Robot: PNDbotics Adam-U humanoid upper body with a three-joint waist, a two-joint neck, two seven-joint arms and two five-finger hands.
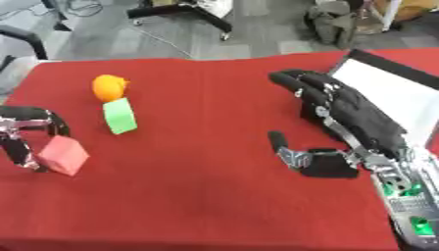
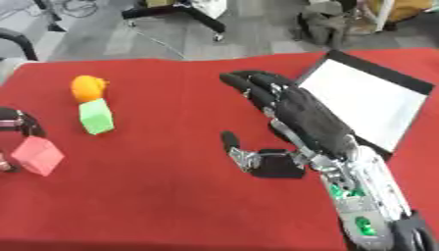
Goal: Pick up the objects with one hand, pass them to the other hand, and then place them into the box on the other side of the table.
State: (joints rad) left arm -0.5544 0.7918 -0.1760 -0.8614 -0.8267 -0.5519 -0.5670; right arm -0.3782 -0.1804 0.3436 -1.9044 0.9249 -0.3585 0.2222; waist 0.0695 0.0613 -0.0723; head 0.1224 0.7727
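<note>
A red cloth (image 1: 206,196) covers the table. Beyond its far edge lies grey floor (image 1: 257,29), with a wheeled black base (image 1: 184,14) and a grey bag (image 1: 334,24).

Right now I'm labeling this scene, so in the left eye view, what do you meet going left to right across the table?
Left hand → pink block → orange fruit and green block, roughly level → right hand → white box.
</note>
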